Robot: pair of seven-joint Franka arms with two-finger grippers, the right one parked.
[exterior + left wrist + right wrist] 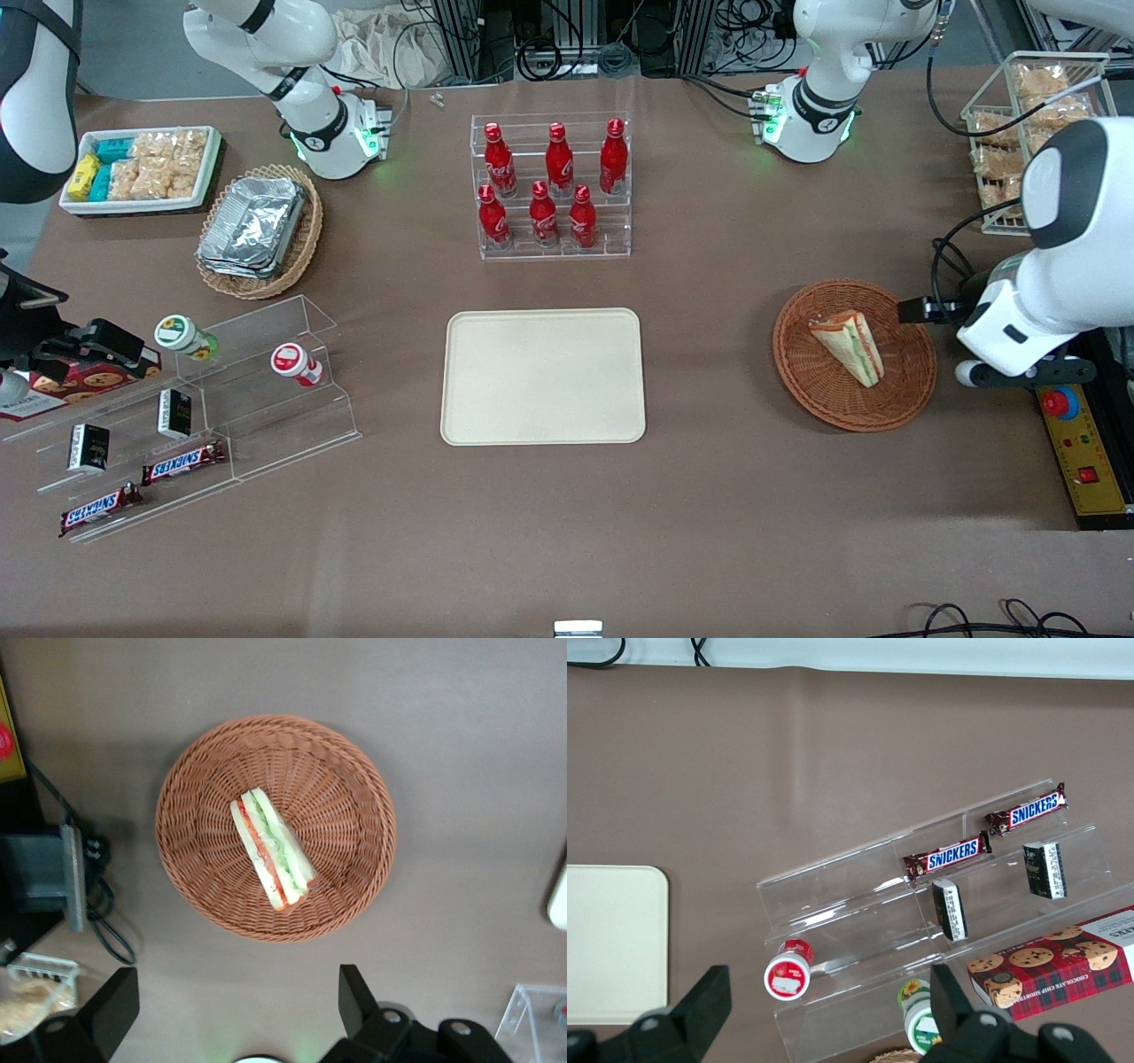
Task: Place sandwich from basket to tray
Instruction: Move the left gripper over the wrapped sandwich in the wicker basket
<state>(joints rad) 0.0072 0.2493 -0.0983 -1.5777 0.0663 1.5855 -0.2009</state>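
Observation:
The sandwich (849,346), a white bread wedge with green, orange and red filling, lies in the round reddish-brown wicker basket (802,390) toward the working arm's end of the table. The left wrist view looks down on the sandwich (270,849) lying in the middle of the basket (354,797). The left arm's gripper (926,310) hovers well above the table at the basket's outer edge. It is open and empty (235,992), its fingers (353,988) spread wide over bare table beside the basket. The cream-beige tray (542,377) lies empty at mid-table; its edge shows in the left wrist view (560,895).
A clear rack of red bottles (554,186) stands farther from the front camera than the tray. A yellow control box with a red button (1076,443) and a wire basket of snacks (1019,133) flank the working arm. An acrylic snack shelf (204,416) sits toward the parked arm's end.

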